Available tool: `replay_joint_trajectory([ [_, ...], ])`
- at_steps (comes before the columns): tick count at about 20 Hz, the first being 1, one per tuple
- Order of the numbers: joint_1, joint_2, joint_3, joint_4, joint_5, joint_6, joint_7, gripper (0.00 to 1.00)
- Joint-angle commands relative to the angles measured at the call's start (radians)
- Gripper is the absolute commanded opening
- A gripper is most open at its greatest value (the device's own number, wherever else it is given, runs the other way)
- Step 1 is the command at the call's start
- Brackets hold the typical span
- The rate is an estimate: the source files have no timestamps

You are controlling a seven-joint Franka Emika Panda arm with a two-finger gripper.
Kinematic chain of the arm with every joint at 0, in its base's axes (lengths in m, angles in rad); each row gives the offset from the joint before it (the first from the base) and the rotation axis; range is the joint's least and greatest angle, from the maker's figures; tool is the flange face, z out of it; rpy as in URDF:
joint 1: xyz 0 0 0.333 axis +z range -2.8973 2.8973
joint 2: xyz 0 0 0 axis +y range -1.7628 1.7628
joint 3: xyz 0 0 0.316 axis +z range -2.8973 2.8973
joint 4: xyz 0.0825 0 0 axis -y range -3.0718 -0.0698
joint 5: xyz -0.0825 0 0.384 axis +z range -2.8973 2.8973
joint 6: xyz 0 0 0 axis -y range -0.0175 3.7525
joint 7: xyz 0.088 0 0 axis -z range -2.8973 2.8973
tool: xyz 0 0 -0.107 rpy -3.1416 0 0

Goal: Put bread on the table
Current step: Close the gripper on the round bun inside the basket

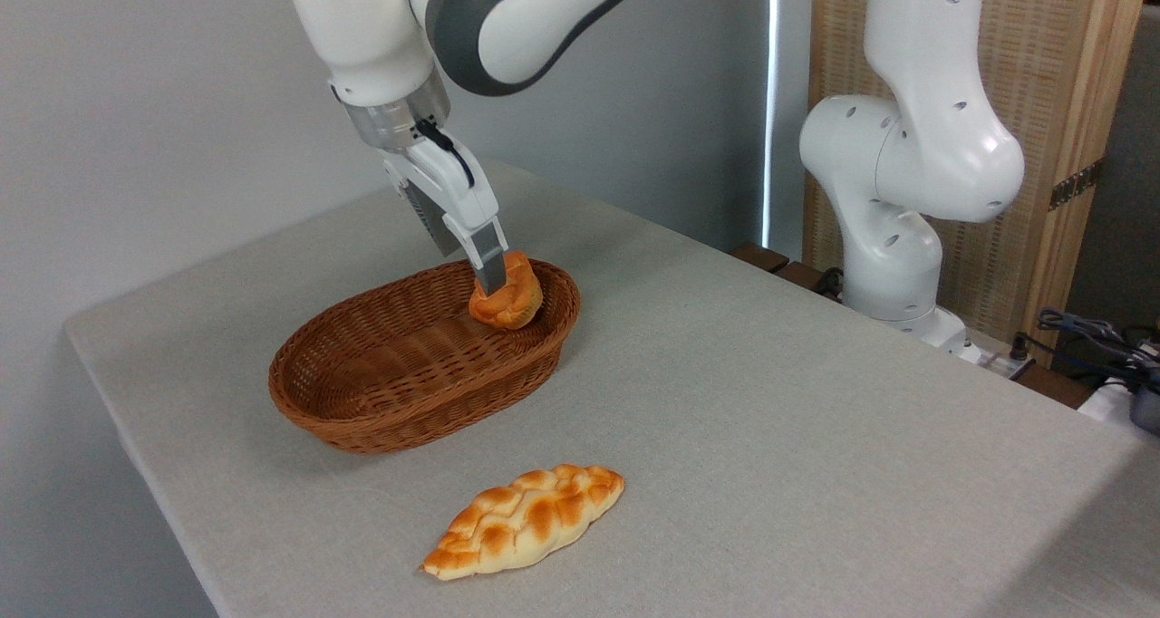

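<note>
Here the pincer [494,278] is open at the bread [507,294], one finger touching its swirled top, and the bun sits just inside the basket's [381,400] 2 o'clock rim. Probably it has just let go of the bun in the wicker; the braided loaf [526,520] lies at the basket's 5 o'clock.

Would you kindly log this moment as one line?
gripper: open at bun | bun: in wicker basket right end | braided loaf: on table
</note>
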Motion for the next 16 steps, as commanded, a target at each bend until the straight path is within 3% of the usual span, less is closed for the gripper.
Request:
replay_joint_trajectory([
  [1, 0.004, -0.019, 0.0, -0.056, -0.033, 0.02, -0.004, 1.0],
  [6, -0.003, -0.012, -0.024, -0.124, -0.033, 0.095, -0.004, 1.0],
  [12, -0.003, -0.006, -0.029, -0.125, -0.033, 0.1, -0.004, 1.0],
  [13, -0.003, -0.003, -0.029, -0.128, -0.033, 0.1, -0.004, 0.94],
  [14, -0.003, -0.003, -0.029, -0.131, -0.033, 0.1, -0.001, 0.78],
  [16, -0.003, -0.002, -0.029, -0.131, -0.033, 0.1, -0.001, 0.64],
])
